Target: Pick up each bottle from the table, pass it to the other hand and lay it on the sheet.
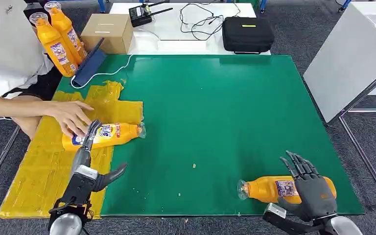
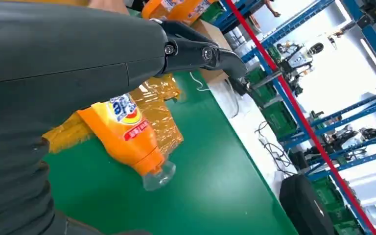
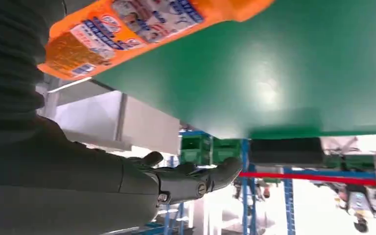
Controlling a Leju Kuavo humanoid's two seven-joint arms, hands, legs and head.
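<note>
— Bottle (image 1: 105, 134) placement: is it finished?
— Nearly. The left robot hand (image 1: 85, 147) is raised above it, open, not gripping it; the bottle lies on the yellow sheet (image 1: 44, 171), touched by a person's hand (image 1: 71, 117).
— And next?
— The second bottle (image 1: 279, 188), near the table (image 1: 215, 107) edge, is to be grasped by the open right robot hand (image 1: 308, 188) beside it.

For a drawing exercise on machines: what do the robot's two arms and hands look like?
Each arm is silver metal with black fittings and a rounded silver joint near the bottom of the head view. The left hand and right hand are dark grey with slim, jointed fingers. The wrist views show a grey ribbed cover behind each hand.
</note>
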